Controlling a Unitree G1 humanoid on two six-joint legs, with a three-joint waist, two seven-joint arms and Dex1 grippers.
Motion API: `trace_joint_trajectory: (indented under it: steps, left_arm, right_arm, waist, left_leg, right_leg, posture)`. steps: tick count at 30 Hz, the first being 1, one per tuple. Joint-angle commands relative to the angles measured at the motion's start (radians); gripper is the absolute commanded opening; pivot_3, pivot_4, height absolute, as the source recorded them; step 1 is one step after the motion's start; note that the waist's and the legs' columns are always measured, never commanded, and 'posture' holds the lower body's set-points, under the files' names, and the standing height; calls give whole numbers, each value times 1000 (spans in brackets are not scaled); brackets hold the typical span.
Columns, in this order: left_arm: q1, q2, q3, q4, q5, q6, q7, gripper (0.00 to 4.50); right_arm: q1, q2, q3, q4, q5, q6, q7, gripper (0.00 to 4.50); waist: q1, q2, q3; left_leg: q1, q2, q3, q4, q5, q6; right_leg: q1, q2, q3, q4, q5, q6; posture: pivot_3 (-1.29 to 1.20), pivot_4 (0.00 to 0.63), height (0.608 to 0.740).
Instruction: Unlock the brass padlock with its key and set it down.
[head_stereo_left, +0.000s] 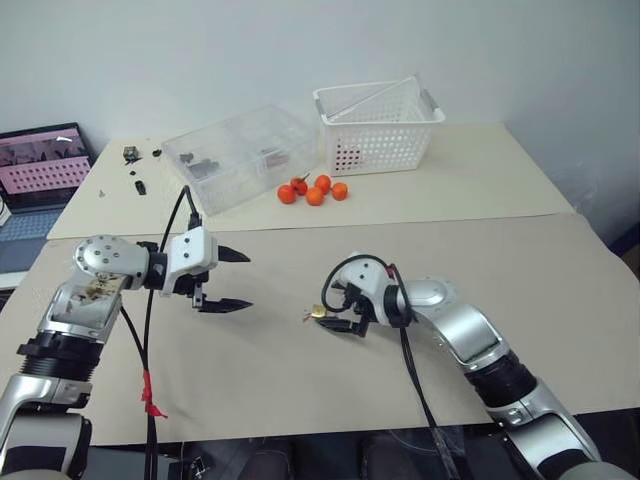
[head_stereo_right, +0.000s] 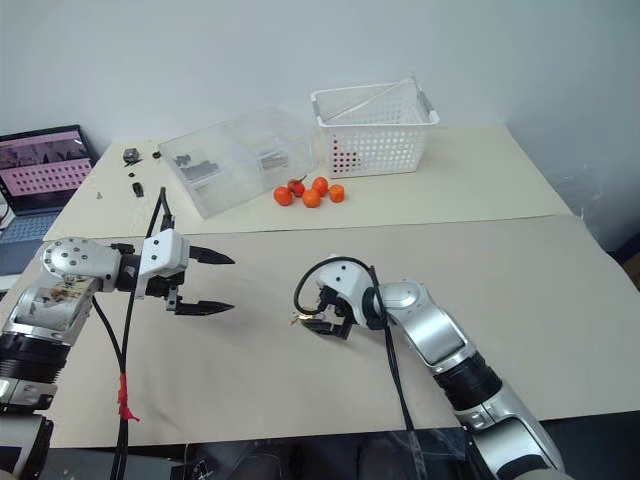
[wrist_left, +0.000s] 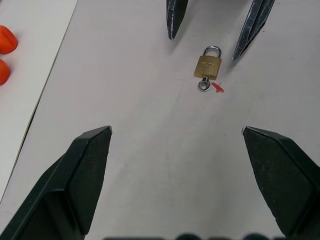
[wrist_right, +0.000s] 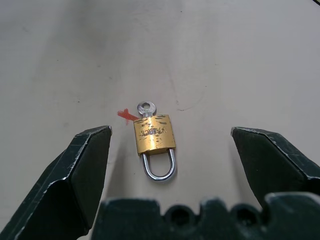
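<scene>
While the eye views take in the whole table (head_stereo_left: 520, 260), with the basket (head_stereo_left: 378, 125), the clear box (head_stereo_left: 240, 155) and the fruits (head_stereo_left: 314, 190) at the back, they reduce the padlock (head_stereo_left: 318, 311) to a speck by the right gripper (head_stereo_left: 338, 310). The wrist views show it lying flat between that gripper's spread jaws, key (wrist_right: 145, 107) in its base, beside a red mark (wrist_right: 126, 115). The left gripper (head_stereo_left: 228, 281) hovers apart, jaws spread.

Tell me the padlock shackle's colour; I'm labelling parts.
Silvery metal shackle on the brass padlock; clearest in the right wrist view.

Silver-white arms, black cables, black-fingered left pincer (head_stereo_left: 232, 280).
</scene>
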Motion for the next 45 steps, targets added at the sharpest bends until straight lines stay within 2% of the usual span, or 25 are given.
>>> trace_joint_trajectory:
  steps: [1,28,31,33,39,40,45]
  left_arm:
    - [-26,6,15,-21,0,-3,1,4435]
    - [-46,5,-11,-28,17,-3,-24,4435]
    - [-48,4,-9,-26,20,-2,-25,4500]
    - [-49,2,-8,-26,21,-1,-25,4500]
    - [-51,-2,-5,-32,24,6,-24,4500]
    - [-52,-4,-5,-32,24,7,-24,4500]
    - [-60,-18,5,-37,1,57,-14,4500]
  right_arm:
    - [-3,21,-2,8,-11,-42,-2,4500]
    - [13,65,15,92,-52,-113,82,4500]
    - [4,77,14,108,-56,-122,82,3865]
    - [-2,88,9,119,-52,-126,80,3056]
    - [-12,102,0,138,-50,-132,81,1038]
    - [-14,103,-1,140,-51,-133,82,918]
    - [-29,82,-7,128,-68,-156,80,920]
  waist:
    - [-2,0,0]
    - [-12,0,0]
    - [-12,0,0]
    - [-12,0,0]
    - [-12,0,0]
    - [-12,0,0]
    - [-12,0,0]
  left_leg:
    - [0,0,0,0,0,0]
    - [2,0,0,0,0,0]
    - [2,0,0,0,0,0]
    - [2,0,0,0,0,0]
    - [2,0,0,0,0,0]
    - [2,0,0,0,0,0]
    - [2,0,0,0,0,0]
  right_leg:
    - [0,0,0,0,0,0]
    - [1,0,0,1,0,0]
    - [1,0,0,1,0,0]
    - [1,0,0,1,0,0]
    - [1,0,0,1,0,0]
    - [1,0,0,1,0,0]
    - [1,0,0,1,0,0]
  posture:
    - [0,150,740]
    - [0,150,740]
    - [0,150,740]
    - [0,150,740]
    - [0,150,740]
    - [0,150,740]
    - [0,150,740]
